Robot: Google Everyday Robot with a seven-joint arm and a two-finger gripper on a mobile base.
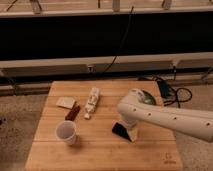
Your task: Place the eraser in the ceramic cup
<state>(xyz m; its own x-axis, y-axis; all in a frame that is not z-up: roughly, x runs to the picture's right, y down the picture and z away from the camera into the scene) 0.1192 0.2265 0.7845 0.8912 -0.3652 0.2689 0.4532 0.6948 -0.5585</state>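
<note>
Worktop of pale wooden boards fills the lower part of the one camera view we have. It stands on a speckled floor before a dark wall with a pale ledge. Near its front right corner we see a small dark printed mark. It is the only marking we find, and we cannot read it.

The robot's white arm, dotted with a row of small dark holes, stretches in from the right edge and bends down over the right half of the worktop. Its end effector hovers a little above the worktop surface, right of centre. The small flat black rectangular eraser is at the surface below it, showing to its left. A yellowish part of the end effector shows just right of the eraser. We cannot tell whether the end effector is released or clenched on the eraser.

The small round white ceramic cup stands upright near the front left, mouth upward, well apart from the eraser. Just behind the cup lies a thin reddish-brown stick, and a pale flat square piece lies just beside the stick's far end. Toward the centre a long whitish object lies pointing away from us. A green bowl shows behind the bend of the arm. Black cables lie looped on the floor beyond the worktop's rear right corner.
</note>
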